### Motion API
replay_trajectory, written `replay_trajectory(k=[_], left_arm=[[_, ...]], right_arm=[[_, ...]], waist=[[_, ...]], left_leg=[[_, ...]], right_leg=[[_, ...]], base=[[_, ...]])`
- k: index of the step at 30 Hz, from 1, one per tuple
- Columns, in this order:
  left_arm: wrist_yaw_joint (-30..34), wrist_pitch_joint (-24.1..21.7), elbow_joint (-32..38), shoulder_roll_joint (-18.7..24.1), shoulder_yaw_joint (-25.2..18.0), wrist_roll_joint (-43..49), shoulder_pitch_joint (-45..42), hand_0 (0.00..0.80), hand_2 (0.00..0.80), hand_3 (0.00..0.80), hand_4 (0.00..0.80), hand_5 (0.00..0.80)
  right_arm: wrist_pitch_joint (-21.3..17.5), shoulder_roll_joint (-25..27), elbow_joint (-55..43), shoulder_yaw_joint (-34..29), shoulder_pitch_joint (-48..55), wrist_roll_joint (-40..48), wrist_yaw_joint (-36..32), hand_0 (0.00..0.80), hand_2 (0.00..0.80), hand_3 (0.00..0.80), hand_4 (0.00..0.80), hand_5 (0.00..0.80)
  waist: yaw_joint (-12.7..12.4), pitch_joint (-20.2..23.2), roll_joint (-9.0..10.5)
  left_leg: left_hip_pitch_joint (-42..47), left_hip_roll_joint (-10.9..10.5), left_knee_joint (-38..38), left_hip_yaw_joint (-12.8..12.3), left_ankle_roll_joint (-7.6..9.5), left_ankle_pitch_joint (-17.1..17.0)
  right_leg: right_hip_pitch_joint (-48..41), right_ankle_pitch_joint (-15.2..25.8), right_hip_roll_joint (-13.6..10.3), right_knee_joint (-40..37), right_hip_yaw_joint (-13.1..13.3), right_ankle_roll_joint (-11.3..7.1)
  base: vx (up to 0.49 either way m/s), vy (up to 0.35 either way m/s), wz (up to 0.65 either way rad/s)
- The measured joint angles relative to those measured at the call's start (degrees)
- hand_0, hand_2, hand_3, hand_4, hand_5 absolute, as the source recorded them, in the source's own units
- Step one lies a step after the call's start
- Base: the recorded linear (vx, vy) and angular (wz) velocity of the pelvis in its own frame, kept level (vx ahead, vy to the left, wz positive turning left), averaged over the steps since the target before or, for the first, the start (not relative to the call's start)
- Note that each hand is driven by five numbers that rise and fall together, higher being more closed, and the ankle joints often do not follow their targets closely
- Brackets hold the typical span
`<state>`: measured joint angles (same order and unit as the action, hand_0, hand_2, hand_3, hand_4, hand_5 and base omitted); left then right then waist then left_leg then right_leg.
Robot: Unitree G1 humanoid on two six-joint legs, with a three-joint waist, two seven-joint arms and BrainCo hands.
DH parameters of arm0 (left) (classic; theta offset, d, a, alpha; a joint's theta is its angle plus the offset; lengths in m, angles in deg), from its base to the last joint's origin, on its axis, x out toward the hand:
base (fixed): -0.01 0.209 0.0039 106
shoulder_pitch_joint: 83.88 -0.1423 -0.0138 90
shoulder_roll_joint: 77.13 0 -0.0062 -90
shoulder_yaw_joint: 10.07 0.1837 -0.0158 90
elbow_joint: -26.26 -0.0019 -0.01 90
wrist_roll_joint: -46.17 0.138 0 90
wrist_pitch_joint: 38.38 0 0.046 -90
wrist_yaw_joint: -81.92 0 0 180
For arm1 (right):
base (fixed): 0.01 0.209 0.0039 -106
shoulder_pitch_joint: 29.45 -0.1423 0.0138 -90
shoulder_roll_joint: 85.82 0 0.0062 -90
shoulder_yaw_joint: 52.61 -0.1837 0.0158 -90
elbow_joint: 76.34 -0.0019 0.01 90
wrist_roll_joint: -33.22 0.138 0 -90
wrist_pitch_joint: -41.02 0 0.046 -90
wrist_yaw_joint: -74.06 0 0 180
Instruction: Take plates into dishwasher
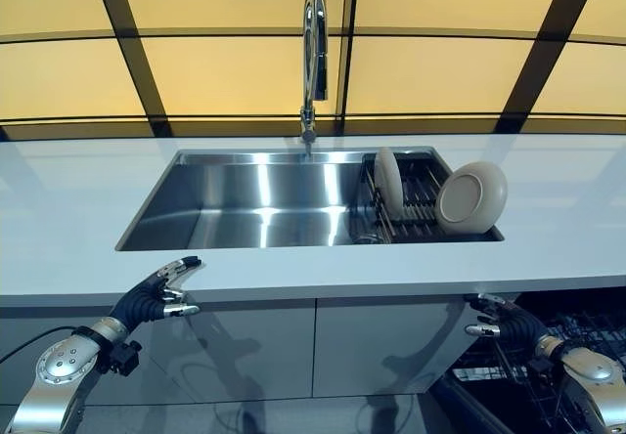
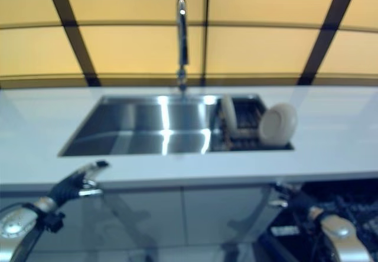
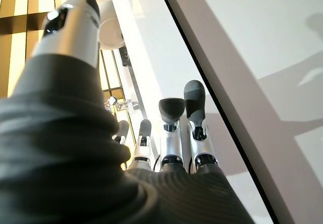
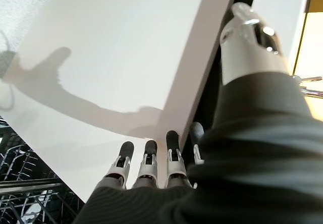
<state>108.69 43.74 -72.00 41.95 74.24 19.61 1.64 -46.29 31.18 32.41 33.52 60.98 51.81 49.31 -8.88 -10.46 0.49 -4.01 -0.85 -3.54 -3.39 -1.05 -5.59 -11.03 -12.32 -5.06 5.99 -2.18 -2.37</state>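
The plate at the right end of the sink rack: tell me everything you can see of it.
The plate is round, cream and glossy, likely ceramic or plastic, with a raised foot ring on its underside. It stands almost on edge, tilted, its underside turned toward the camera, at the right end of the dark wire rack that sits in the right part of the steel sink. Its lower edge rests on the rack, apart from the second plate further left. Neither robot hand touches it.

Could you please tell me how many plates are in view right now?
2: one plate stands on edge in the sink rack; the other plate leans at the rack's right end.
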Motion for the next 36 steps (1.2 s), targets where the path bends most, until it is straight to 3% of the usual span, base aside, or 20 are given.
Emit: replay_trajectory(k=[5, 7, 8, 9, 11, 13, 14, 16, 17, 18, 19, 20, 21, 23, 24, 25, 28, 31, 36], left_arm=[[2.6, 0.0, 1.8, 0.0, -0.2, -0.2, -1.3, 0.000, 0.000, 0.000, 0.000, 0.000], [3.8, 0.1, 2.6, 0.1, -0.3, -0.2, -2.2, 0.000, 0.000, 0.000, 0.000, 0.000], [4.0, 0.2, 2.6, -0.1, -0.2, -0.1, -2.3, 0.000, 0.000, 0.000, 0.000, 0.000], [4.0, 0.6, 2.4, -0.7, -0.1, 0.0, -2.4, 0.000, 0.000, 0.000, 0.000, 0.000], [3.8, 1.2, 2.5, 0.0, 0.1, 0.0, -2.4, 0.000, 0.000, 0.000, 0.000, 0.000], [3.0, 1.7, 2.6, 1.2, 0.1, 0.1, -2.4, 0.000, 0.000, 0.000, 0.000, 0.000], [1.8, 2.1, 2.6, 1.7, 0.1, 0.0, -2.1, 0.000, 0.000, 0.000, 0.000, 0.000], [-0.9, 2.1, 2.7, 2.2, 0.2, 0.0, -1.4, 0.000, 0.000, 0.000, 0.000, 0.000], [-1.3, 2.1, 2.5, 1.9, 0.3, 0.0, -1.2, 0.000, 0.000, 0.000, 0.000, 0.000], [-2.2, 2.1, 2.2, 1.9, 0.6, 0.0, -0.7, 0.000, 0.000, 0.000, 0.000, 0.000], [-2.2, 2.2, 2.3, -0.1, 1.1, 0.1, -1.3, 0.000, 0.000, 0.000, 0.000, 0.000], [-2.2, 2.0, 1.9, -1.1, 0.5, 0.1, -0.5, 0.000, 0.000, 0.000, 0.000, 0.000], [-3.0, 2.1, 1.6, -2.2, -0.3, 0.2, 0.6, 0.000, 0.000, 0.000, 0.000, 0.000], [-3.0, 2.1, 1.6, -0.7, 0.5, 0.4, 1.7, 0.000, 0.000, 0.000, 0.000, 0.000], [-3.0, 2.0, 1.5, 1.3, 0.2, 0.7, 1.7, 0.000, 0.000, 0.000, 0.000, 0.000], [-3.1, 1.9, 0.1, -0.1, 0.7, 0.8, 2.1, 0.000, 0.000, 0.000, 0.000, 0.000], [-3.2, 1.9, 0.1, -0.6, 1.0, 1.0, 2.1, 0.000, 0.000, 0.000, 0.000, 0.000], [-3.2, 1.9, 0.1, -1.6, 1.1, 1.0, 3.8, 0.000, 0.000, 0.000, 0.000, 0.000], [-3.4, 2.1, -0.1, -1.9, 1.4, 1.0, 4.4, 0.000, 0.000, 0.000, 0.000, 0.000]], right_arm=[[0.0, -0.1, -0.5, -3.0, 1.8, 0.0, 0.1, 0.000, 0.000, 0.000, 0.000, 0.000], [0.1, -0.8, -0.5, -3.3, 2.7, -0.1, 0.5, 0.000, 0.000, 0.000, 0.000, 0.000], [0.1, -1.0, -0.6, -3.3, 3.1, -0.1, 0.9, 0.000, 0.000, 0.000, 0.000, 0.000], [0.0, -2.2, -0.9, -3.2, 3.6, -0.1, 1.9, 0.000, 0.000, 0.000, 0.000, 0.000], [0.0, -3.8, -2.1, -2.2, 5.0, -0.5, 2.8, 0.000, 0.000, 0.000, 0.000, 0.000], [0.0, -4.2, -3.2, -2.2, 5.0, -0.5, 3.9, 0.000, 0.000, 0.000, 0.000, 0.000], [0.2, -4.0, -3.0, -2.2, 4.9, -1.1, 4.7, 0.000, 0.000, 0.000, 0.000, 0.000], [0.3, -4.4, -1.8, -1.6, 3.9, -1.1, 5.9, 0.000, 0.000, 0.000, 0.000, 0.000], [0.4, -4.8, -0.5, -1.7, 3.0, -1.1, 6.5, 0.000, 0.000, 0.000, 0.000, 0.000], [0.7, -6.0, 0.8, -2.3, 1.2, -1.1, 7.5, 0.000, 0.000, 0.000, 0.000, 0.000], [0.9, -3.8, -0.1, -2.2, 0.7, -1.1, 7.7, 0.000, 0.000, 0.000, 0.000, 0.000], [1.0, -3.5, 0.0, -2.1, -0.2, -1.0, 7.9, 0.000, 0.000, 0.000, 0.000, 0.000], [2.0, -3.7, -0.3, -1.5, -0.9, -1.1, 7.9, 0.000, 0.000, 0.000, 0.000, 0.000], [2.3, -3.1, -0.4, -1.7, -1.0, -1.1, 7.8, 0.000, 0.000, 0.000, 0.000, 0.000], [2.3, -2.9, -0.3, -2.0, -1.5, -1.1, 7.8, 0.000, 0.000, 0.000, 0.000, 0.000], [2.3, -2.7, 1.2, -2.3, -2.0, -1.0, 8.1, 0.000, 0.000, 0.000, 0.000, 0.000], [3.0, -2.0, 1.4, -2.2, -1.7, -1.0, 8.4, 0.000, 0.000, 0.000, 0.000, 0.000], [4.4, -2.0, 1.5, -2.2, -1.8, -1.0, 9.7, 0.000, 0.000, 0.000, 0.000, 0.000], [5.6, -2.0, 1.6, -2.1, -3.0, -0.8, 11.3, 0.000, 0.000, 0.000, 0.000, 0.000]], waist=[[-0.4, 0.5, 0.10], [-0.4, 1.5, 0.97], [-0.2, 1.9, 1.00], [0.8, 2.4, 0.06], [3.7, 2.6, -0.87], [5.0, 2.3, -0.17], [5.3, 2.4, 0.93], [5.1, 1.8, 3.30], [5.8, 1.7, 4.56], [6.6, 0.8, 6.65], [4.4, 1.5, 1.94], [3.2, 1.3, -0.02], [3.3, 1.0, -1.23], [3.7, 1.5, -0.38], [3.2, 2.4, 1.41], [3.6, 2.9, -0.09], [4.9, 3.8, -1.66], [5.6, 4.0, -2.06], [6.2, 3.9, -1.96]], left_leg=[[-1.6, -1.4, -2.5, -0.8, 2.06, 1.7], [-1.7, -2.7, -2.1, -1.0, 3.02, 2.3], [-1.6, -3.0, -1.2, -1.0, 3.25, 2.2], [-0.9, -2.3, 1.8, 0.2, 3.20, 2.2], [2.8, -0.4, 7.7, 1.0, 3.32, 2.2], [3.5, 0.0, 8.4, -0.3, 3.58, 1.6], [3.4, -0.1, 7.9, -2.8, 3.44, -0.4], [3.3, -0.9, 7.0, -3.3, 2.72, -1.1], [3.3, -1.5, 6.9, -2.5, 1.27, -0.4], [-1.0, -4.7, -9.3, -0.2, 2.41, 4.3], [1.5, -1.7, -10.6, 1.7, 3.01, 10.2], [3.7, 0.4, -5.8, 1.2, 2.85, 11.2], [5.5, 3.0, -1.3, -1.6, 2.69, 10.3], [8.1, 2.9, 3.8, -1.1, 1.81, 8.7], [8.4, 1.8, 4.6, -1.0, -0.89, 5.3], [9.3, 2.8, 5.5, 0.4, -1.27, 5.1], [9.3, 4.2, 7.1, 0.7, -2.47, 3.9], [9.8, 4.6, 7.9, 0.8, -2.65, 3.7], [10.2, 4.3, 8.4, 0.8, -2.75, 3.7]], right_leg=[[0.8, -0.9, -1.7, 1.3, 0.1, -1.50], [2.5, -2.3, -3.0, 5.0, -0.1, -2.63], [4.0, -2.8, -2.6, 8.8, -0.3, -2.91], [10.4, -1.6, -2.1, 20.9, -0.6, -2.72], [19.7, 3.2, -1.4, 34.5, -0.5, -3.11], [22.3, 2.0, -2.5, 26.5, -0.4, -3.56], [22.7, 3.6, -3.9, 18.0, -0.7, -3.51], [22.6, 5.3, -4.2, 9.9, -1.0, -2.40], [22.3, 6.1, -4.7, 8.4, -1.3, -2.53], [22.8, 7.2, -7.3, 5.9, -1.9, -4.02], [21.1, 8.2, -3.6, 1.0, -2.6, -8.44], [21.6, 10.4, -1.8, 3.1, -2.2, -6.08], [22.0, 10.2, -0.7, 10.4, -2.6, -4.48], [17.8, 8.5, -1.4, 11.8, -3.8, -4.64], [13.2, 6.8, -2.3, 5.0, -3.0, -1.72], [10.7, 9.2, -1.1, 0.7, -4.2, -1.75], [8.8, 11.6, 0.6, -3.9, -4.8, -0.70], [5.7, 14.7, 1.5, -10.2, -4.9, -0.19], [5.3, 14.9, 1.3, -10.9, -4.9, -0.28]], base=[[0.105, 0.101, 0.00], [0.064, 0.101, 0.04], [0.112, 0.107, 0.15], [0.096, 0.047, 0.32], [0.119, -0.080, 0.63], [0.067, -0.153, 0.55], [-0.005, -0.142, 0.36], [-0.024, -0.134, 0.48], [0.004, -0.104, 0.52], [0.022, -0.088, -0.14], [0.028, -0.077, -0.65], [0.034, -0.048, -0.76], [0.040, -0.034, -0.20], [0.045, -0.022, -0.06], [0.043, -0.012, -0.22], [0.042, -0.013, -0.15], [0.004, -0.003, 0.01], [0.001, -0.004, -0.03], [-0.014, 0.000, 0.00]])
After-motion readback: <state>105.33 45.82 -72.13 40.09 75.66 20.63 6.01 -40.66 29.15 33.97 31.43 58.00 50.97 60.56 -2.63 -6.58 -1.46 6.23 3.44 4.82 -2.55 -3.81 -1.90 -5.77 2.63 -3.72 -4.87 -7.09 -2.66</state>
